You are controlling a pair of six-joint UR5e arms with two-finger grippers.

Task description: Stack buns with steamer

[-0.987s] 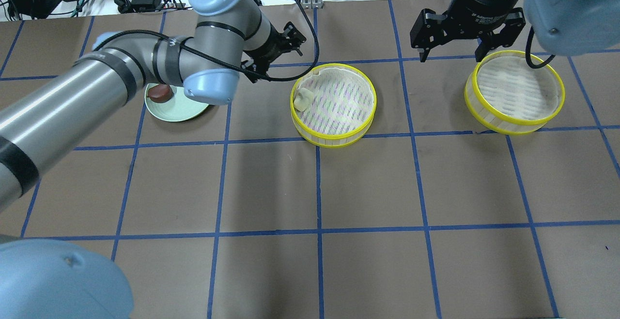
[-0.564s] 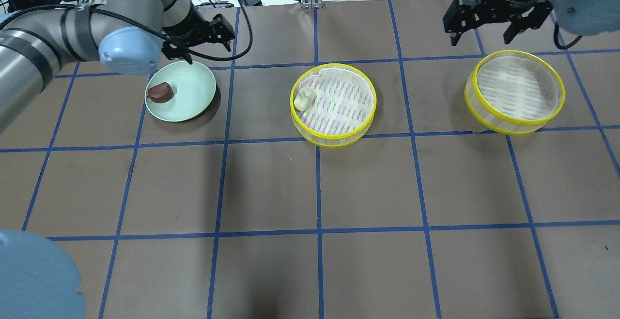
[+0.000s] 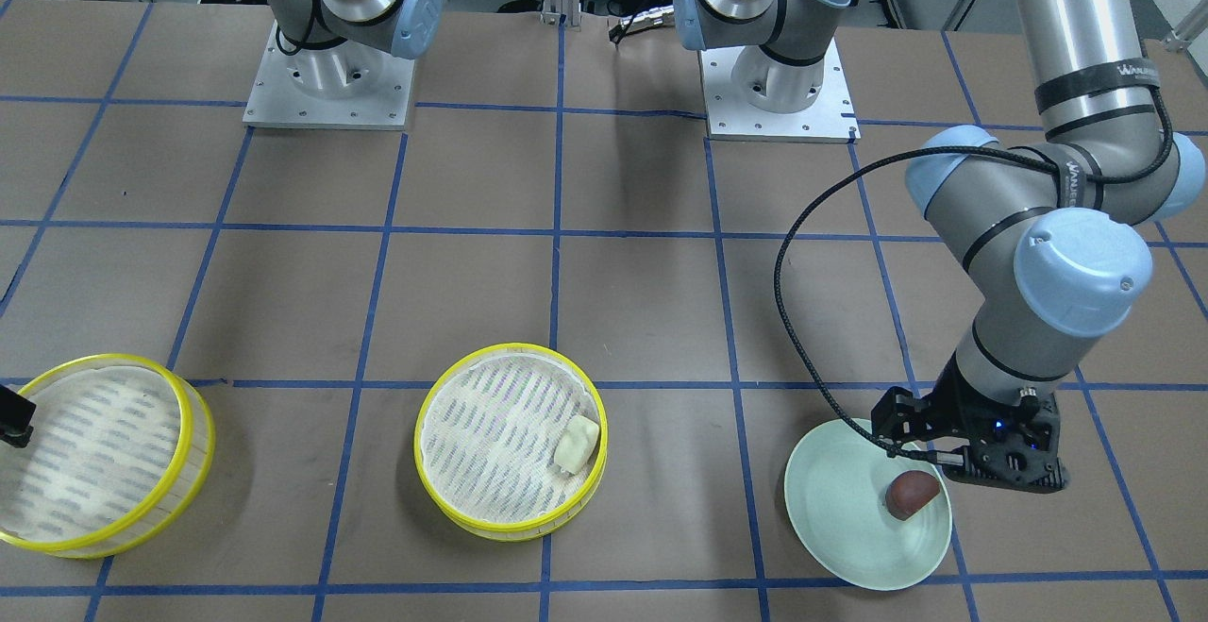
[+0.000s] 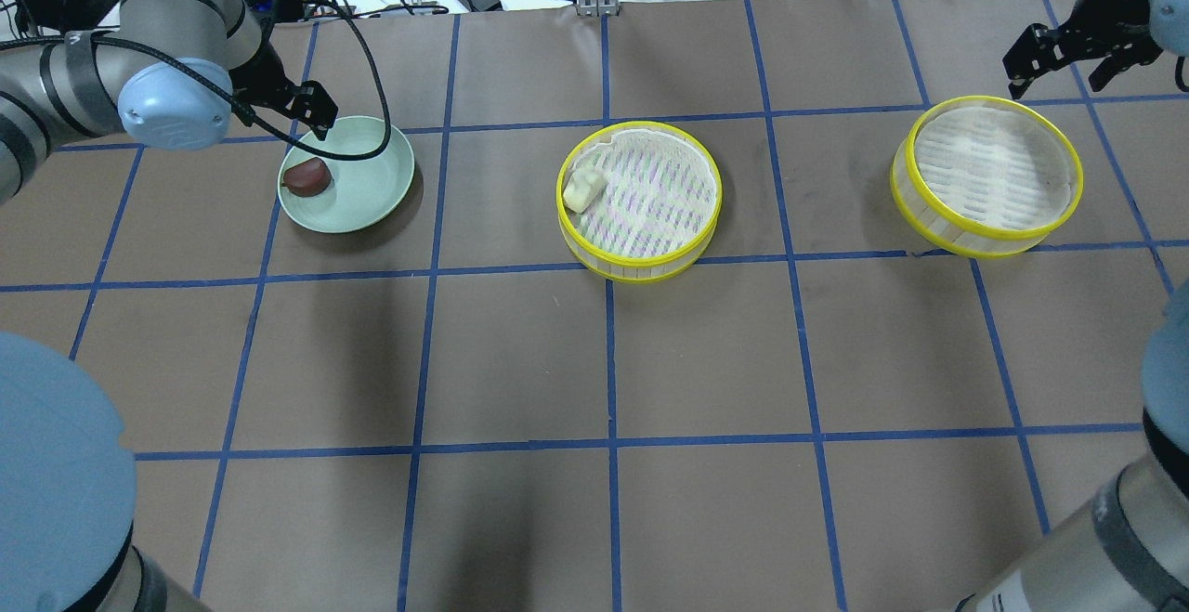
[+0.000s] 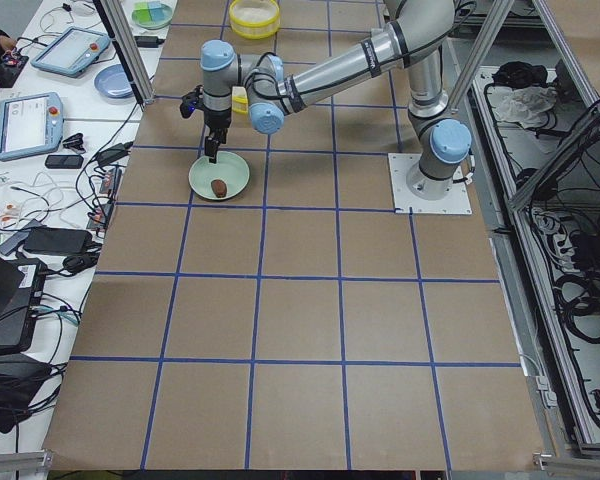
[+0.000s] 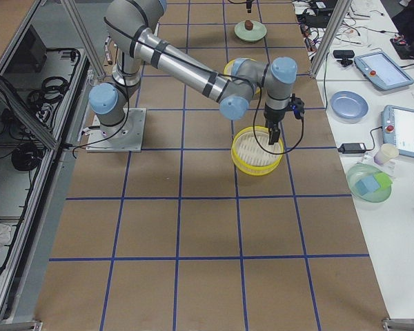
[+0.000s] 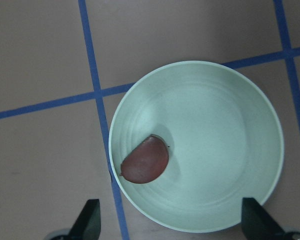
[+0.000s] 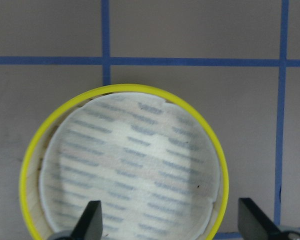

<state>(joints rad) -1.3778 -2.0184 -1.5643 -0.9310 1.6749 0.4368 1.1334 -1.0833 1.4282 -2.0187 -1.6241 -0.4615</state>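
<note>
Cream bun [image 4: 584, 190] inside middle steamer [image 4: 639, 266], at its left wall; left of it, brown bun [image 4: 307, 177] on green plate [image 4: 367, 192] below released left jaws; right of it, second steamer [image 4: 966, 239], right jaws spread, arm cut off

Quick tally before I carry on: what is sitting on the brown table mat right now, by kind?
Buns: 2, the cream-white bun and the reddish-brown bun
Steamer baskets: 2, the middle steamer basket and the right-hand steamer basket
Plates: 1, the pale green plate
Total: 5
</note>
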